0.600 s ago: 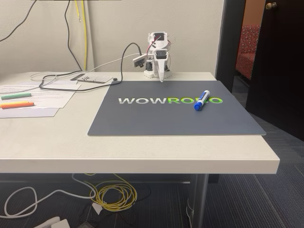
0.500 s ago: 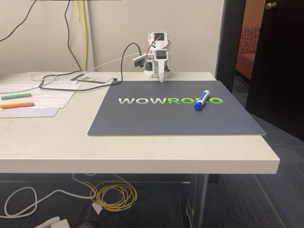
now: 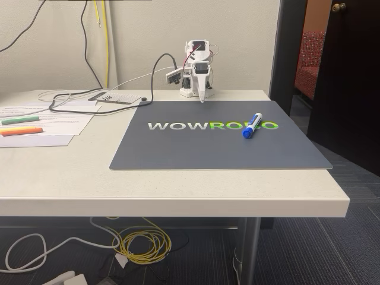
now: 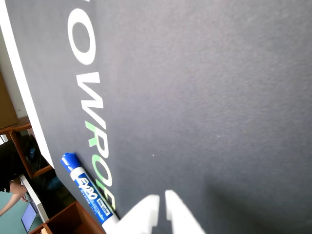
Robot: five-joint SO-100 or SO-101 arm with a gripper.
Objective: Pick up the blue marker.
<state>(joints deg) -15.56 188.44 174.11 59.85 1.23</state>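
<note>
Fixed view: the blue marker lies flat on the dark mat, over the green end of the printed word, well apart from the gripper, which hangs folded near the arm's base at the back of the surface. Its long axis runs diagonally, the cap towards the front edge, and it lies to the robot's left and in front of the jaws. In the wrist view the marker is seen beside the gripper, whose jaws are nearly closed on nothing.

White table carries grey mat, papers.
</note>
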